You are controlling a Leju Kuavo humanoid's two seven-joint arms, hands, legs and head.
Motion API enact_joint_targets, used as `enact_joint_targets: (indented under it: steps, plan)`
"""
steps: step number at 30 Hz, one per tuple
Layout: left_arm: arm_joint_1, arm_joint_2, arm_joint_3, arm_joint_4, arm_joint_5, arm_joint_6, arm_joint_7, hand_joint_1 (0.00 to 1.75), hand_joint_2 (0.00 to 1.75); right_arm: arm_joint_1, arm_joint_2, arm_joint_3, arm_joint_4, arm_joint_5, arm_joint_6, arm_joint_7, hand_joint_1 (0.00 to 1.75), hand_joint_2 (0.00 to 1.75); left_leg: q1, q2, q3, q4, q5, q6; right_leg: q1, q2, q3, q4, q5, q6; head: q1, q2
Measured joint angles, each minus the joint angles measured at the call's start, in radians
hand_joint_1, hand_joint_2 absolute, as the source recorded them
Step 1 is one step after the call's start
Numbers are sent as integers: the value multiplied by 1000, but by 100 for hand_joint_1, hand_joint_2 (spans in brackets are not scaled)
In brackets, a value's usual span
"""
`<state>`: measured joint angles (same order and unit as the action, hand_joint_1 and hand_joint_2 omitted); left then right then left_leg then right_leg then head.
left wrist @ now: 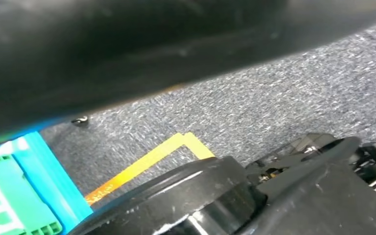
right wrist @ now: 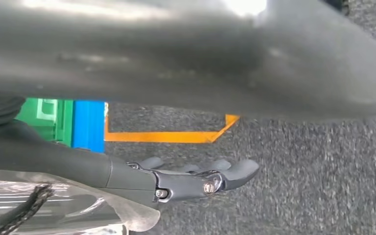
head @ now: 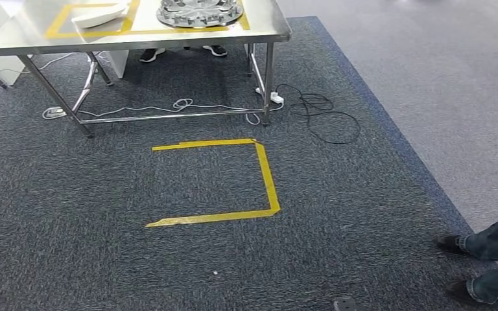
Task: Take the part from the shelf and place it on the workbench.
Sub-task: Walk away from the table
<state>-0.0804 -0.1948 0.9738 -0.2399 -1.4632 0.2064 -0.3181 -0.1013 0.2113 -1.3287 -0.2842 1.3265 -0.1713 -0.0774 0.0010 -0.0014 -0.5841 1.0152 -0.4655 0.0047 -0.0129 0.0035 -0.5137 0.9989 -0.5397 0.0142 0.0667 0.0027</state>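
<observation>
A round grey metal part lies on the steel counter, inside a yellow tape outline, with a white piece beside it. On the carpet before the counter is a yellow tape square. The right hand hangs with fingers released, holding nothing; the left hand's state cannot be told.

No readable text anywhere (the green block's white marks are illegible).
</observation>
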Motion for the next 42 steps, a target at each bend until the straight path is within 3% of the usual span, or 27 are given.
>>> enact_joint_targets:
  steps: [8, 21, 28, 30, 33, 34, 35, 36, 39, 40, 42]
  plan:
    - [-4, -3, 2, 0, -2, 4, 1, 0, 0, -1, -2, 0, 0, -2, 0, 0, 0, 0, -5, 0, -1, 1, -1, 15, -4, 0, 0, -14, 8, 14, 0, 0]
    - [-4, -4, 4, 0, -11, 5, 1, 0, 0, -1, -2, 0, 0, -7, 0, 1, 0, 0, -5, 0, 0, 1, 1, 17, -4, 0, -1, -13, 10, 16, 0, 0]
    - [-6, -4, 4, 0, -18, 13, 5, 0, 0, -1, -2, 0, 0, -12, 0, 1, 0, 0, -7, -1, 4, -4, 0, 35, -9, -1, 7, -23, 11, 36, 0, 0]
    - [-8, -5, 4, 0, -21, 14, 6, 0, 0, -2, -2, 0, 0, -15, -1, 0, 0, 0, -2, 0, 13, -24, 8, 45, -8, -2, -7, 13, -16, 39, 1, 0]
    - [-9, -7, 5, 0, -23, 15, 8, 0, 0, -1, -2, 0, 0, -17, -1, 0, 0, 0, -2, 2, 16, -31, 11, 51, -7, -2, -105, 206, -112, 40, 1, 0]
    - [-9, -7, 5, 0, -23, 15, 8, 0, 0, 1, -2, 0, 0, -17, -1, 0, 0, 0, -3, 2, 16, -31, 10, 51, -7, -2, -133, 255, -125, 40, 1, 0]
    - [-8, -7, 5, 0, -24, 15, 9, 0, 0, 2, -2, 0, 0, -18, -1, 0, 0, 0, -3, 2, 16, -31, 9, 50, -7, -2, -142, 265, -116, 40, 1, 0]
    - [-8, -8, 5, 0, -24, 15, 10, 0, 0, 3, -2, 0, 0, -18, -1, 0, 0, 0, -3, 1, 17, -30, 8, 48, -8, -2, -131, 234, -87, 40, 1, 0]
    - [-8, -10, 5, -1, -25, 15, 11, 0, 0, 0, -3, 0, 0, -18, -1, 0, 0, 0, -4, -1, 21, -21, -1, 34, -8, -5, -42, 37, 11, 32, 0, 0]
    - [-9, -10, 5, -1, -25, 15, 11, 0, 0, -1, -3, 0, 0, -18, -1, 0, 0, 0, -6, -1, 21, -18, -4, 27, -7, -4, -24, 3, 23, 27, 0, 0]
    - [-9, -10, 6, -1, -25, 15, 11, 0, 0, 0, -3, 0, 0, -19, -1, 0, 0, 0, -7, -1, 21, -15, -4, 15, -4, -2, -18, -6, 26, 14, -1, 0]
